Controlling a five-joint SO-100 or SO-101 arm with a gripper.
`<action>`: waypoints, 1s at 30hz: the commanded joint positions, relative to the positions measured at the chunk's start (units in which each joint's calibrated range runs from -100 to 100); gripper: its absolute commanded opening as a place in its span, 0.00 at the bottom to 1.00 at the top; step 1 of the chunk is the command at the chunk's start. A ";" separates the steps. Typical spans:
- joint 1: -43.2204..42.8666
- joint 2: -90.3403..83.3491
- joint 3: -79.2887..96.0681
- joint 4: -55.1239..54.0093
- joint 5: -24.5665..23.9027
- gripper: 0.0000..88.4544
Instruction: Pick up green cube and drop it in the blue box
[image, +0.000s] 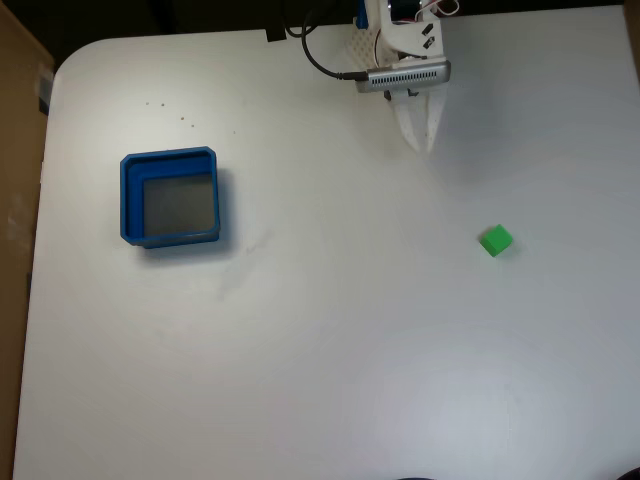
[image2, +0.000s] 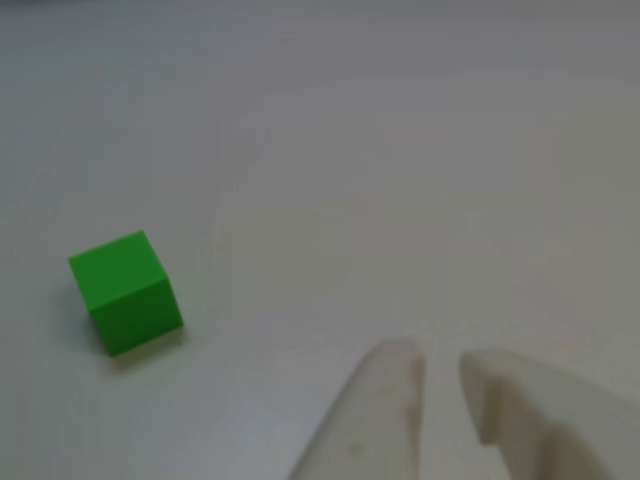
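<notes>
Fixed view first: the tiny bright green solid cube (image: 495, 241) sits on its own at the right of the frame, a bit above the middle, on the white tabletop (image: 330, 350). Nothing is touching it. It's turned slightly, so its edges don't line up with the table's.

The white two-finger gripper (image: 421, 143) hangs at the top of the frame, tips pointing down the picture, up and to the left of the cube and well apart from it. In the other view the cube (image2: 126, 291) shows at the left and the gripper (image2: 436, 362) pokes in from the bottom right, jaws nearly together with just a narrow slit between the tips, holding nothing.

So this looks like the reach step, with no grab made yet. The next move probably calls for swinging toward the cube, spreading the jaws wider than it, coming down around it and likely twisting a touch to match its tilt.

The low square open-topped blue plastic tray with a grey floor (image: 128, 200) is way over at the left of the fixed view, far from both, so there's a long carry afterwards.
</notes>
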 joint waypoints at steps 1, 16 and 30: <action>-2.55 -0.91 0.18 -1.04 -0.15 0.01; -14.98 -0.99 0.18 -1.04 -0.15 0.01; -15.49 1.18 -1.72 -1.13 -0.24 0.01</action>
